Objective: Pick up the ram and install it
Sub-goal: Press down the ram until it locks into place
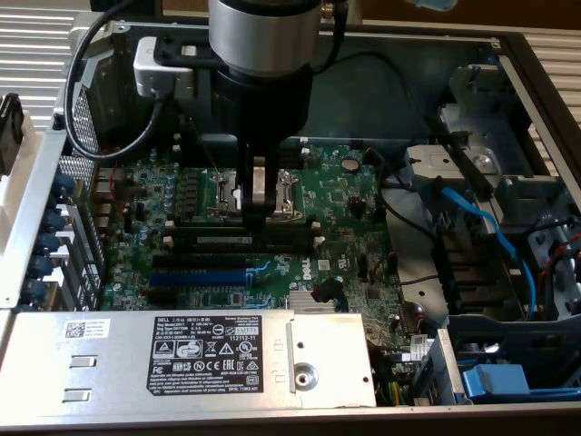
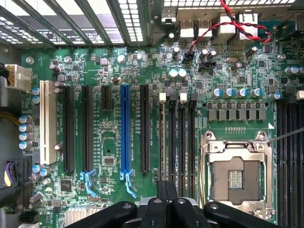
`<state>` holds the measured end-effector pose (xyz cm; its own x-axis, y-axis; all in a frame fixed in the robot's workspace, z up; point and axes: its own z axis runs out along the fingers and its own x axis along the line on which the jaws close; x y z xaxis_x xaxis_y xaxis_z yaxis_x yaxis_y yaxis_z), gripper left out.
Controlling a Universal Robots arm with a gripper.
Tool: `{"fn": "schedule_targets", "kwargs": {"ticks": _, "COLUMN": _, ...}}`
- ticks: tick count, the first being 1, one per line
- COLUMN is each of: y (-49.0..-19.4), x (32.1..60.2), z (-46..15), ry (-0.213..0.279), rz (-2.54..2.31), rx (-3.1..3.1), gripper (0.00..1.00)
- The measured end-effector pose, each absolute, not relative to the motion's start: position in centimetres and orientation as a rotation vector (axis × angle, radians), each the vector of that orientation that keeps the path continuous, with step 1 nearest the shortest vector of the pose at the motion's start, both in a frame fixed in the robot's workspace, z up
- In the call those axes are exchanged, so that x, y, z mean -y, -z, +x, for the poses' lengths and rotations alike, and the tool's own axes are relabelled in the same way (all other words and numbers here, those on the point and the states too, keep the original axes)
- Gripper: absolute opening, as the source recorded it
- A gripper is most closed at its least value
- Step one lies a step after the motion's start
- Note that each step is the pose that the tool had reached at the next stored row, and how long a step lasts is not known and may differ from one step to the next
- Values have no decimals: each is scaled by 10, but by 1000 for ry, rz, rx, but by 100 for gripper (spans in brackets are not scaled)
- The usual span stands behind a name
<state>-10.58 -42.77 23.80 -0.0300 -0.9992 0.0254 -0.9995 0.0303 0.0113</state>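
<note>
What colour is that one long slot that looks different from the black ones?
Blue expansion slot, clearest in the wrist view.

Glossy green motherboard [image 2: 142,66], matt-black hand [image 2: 166,199]

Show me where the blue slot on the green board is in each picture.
Exterior view: the blue slot lies toward the exterior view's left, between black slots.
Wrist view: the blue slot stands between black slots, some way from the white slot.
Shared landmark: the silver processor socket.
</note>
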Motion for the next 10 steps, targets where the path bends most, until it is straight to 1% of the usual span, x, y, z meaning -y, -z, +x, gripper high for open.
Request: {"fn": "schedule_targets", "kwargs": {"ticks": 10, "y": -237, "x": 425, "z": -106, "ry": -24, "rz": 2166, "rx": 2231, "gripper": 10}}
